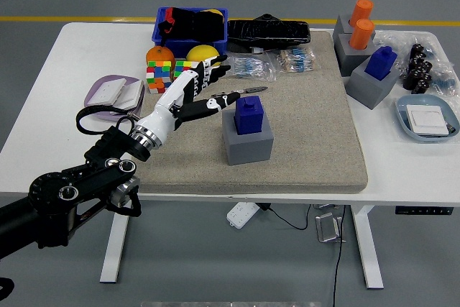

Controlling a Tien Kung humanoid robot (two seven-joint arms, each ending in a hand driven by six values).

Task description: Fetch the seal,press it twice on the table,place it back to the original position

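Blue and seated upright in its grey holder block (pixel 247 143) on the beige mat (pixel 309 141), the seal (pixel 249 114) is left untouched while the left hand (pixel 192 91) is held just beside it, fingers spread wide and empty, apparently readied for a grasp.

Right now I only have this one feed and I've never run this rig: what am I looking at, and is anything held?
This is the head view, looking down from the robot's side of a white table. The black arm from the left ends in a five-fingered left hand, fingers spread, holding nothing, just left of the blue seal standing in its grey block on a beige mat. Farther right stand two orange seals and another blue one in grey blocks. A puzzle cube lies behind the hand. The right arm is out of view.
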